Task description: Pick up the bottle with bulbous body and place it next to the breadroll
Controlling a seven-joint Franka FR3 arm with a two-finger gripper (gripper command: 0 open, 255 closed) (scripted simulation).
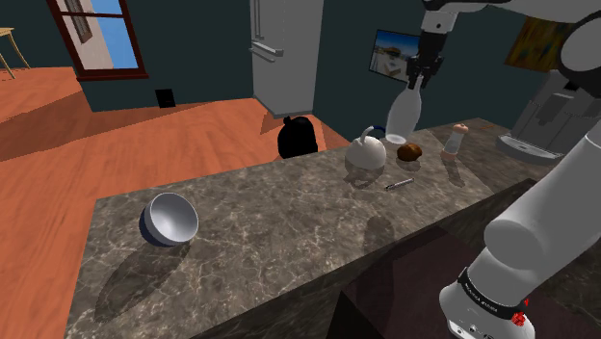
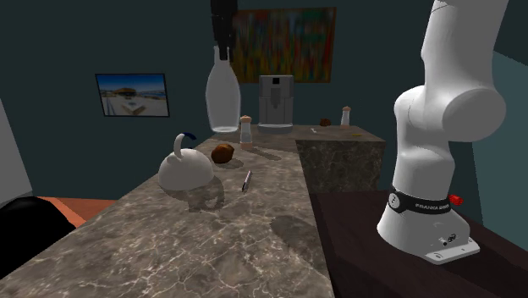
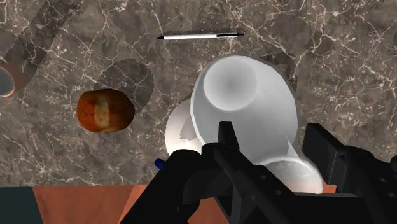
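Above the far end of the surface (image 1: 289,221), your claw (image 1: 421,79) pinches the bottle (image 1: 405,114) by its neck, lifted clear and hanging over the teapot (image 1: 366,154) beside the roll (image 1: 411,151). Pick-up looks done; setting it down next to the roll is what you have left. Counted: one bottle, one roll, one teapot, one pen (image 1: 399,183), one bowl (image 1: 169,219), two shakers (image 2: 246,129), one coffee machine (image 2: 275,102).
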